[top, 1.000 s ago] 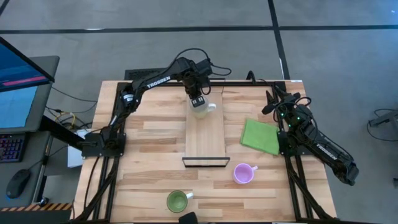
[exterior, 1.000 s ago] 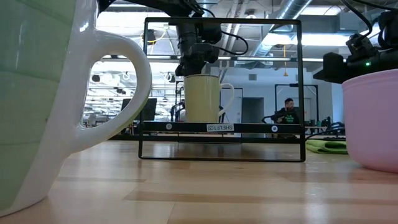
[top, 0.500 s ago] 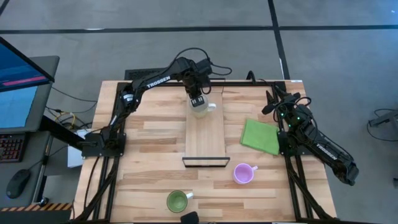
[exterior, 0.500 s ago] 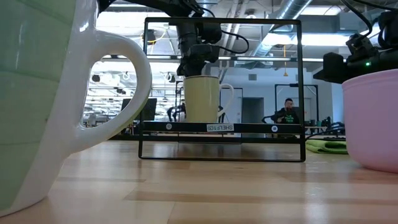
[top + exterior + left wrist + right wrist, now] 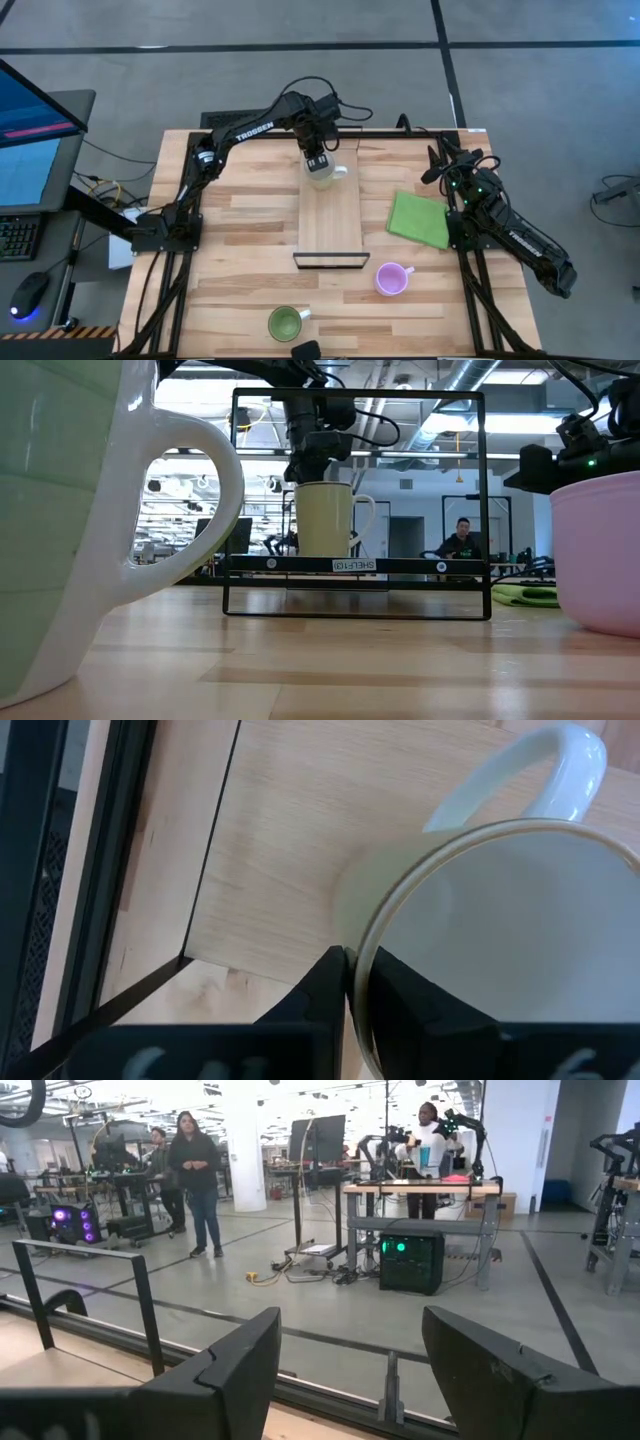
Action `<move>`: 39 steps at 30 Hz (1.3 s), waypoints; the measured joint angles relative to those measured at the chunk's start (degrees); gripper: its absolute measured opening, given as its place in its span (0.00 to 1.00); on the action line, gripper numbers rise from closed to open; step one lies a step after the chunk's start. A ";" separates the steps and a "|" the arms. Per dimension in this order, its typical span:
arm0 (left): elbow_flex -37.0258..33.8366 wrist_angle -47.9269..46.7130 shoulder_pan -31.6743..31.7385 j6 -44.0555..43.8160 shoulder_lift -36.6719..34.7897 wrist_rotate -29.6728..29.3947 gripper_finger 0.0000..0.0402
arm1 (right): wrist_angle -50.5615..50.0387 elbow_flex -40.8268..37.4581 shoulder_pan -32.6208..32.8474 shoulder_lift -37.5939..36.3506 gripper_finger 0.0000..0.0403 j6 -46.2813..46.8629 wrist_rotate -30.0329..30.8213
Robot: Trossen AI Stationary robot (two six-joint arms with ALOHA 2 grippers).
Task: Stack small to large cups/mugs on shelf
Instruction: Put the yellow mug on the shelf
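Mug, white (image 5: 322, 173), rigid and likely glazed-slick, stands at the shelf's (image 5: 330, 225) far end; your left end effector (image 5: 317, 163) pinches its thin rim; right end effector (image 5: 345, 1370) gapes wide by the surface's right edge.

Three small handled mugs were in the high view: one white ceramic mug (image 5: 322, 173) at upper centre, one light purple mug (image 5: 391, 279) at lower right of centre, one green mug (image 5: 285, 323) at the bottom edge. There was one long pale wooden shelf plank (image 5: 330, 225) at centre and one flat green cloth (image 5: 419, 219) right of it. Two dark robot arms showed, one at each side.
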 joint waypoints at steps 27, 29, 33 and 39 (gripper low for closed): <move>0.00 0.05 -0.48 -1.45 -0.02 -0.55 0.08 | -0.01 -0.01 0.00 0.00 0.66 0.00 0.01; 0.00 0.04 -0.48 -1.60 -0.02 -0.55 0.08 | 0.00 -0.02 0.00 0.00 0.66 0.00 0.00; 0.00 0.02 -0.48 -1.53 -0.02 -0.61 0.08 | -0.02 -0.02 0.00 0.00 0.66 0.00 0.01; 0.00 -0.02 -0.48 -2.43 -0.09 -3.40 0.08 | -0.01 0.00 0.00 0.00 0.66 0.00 0.02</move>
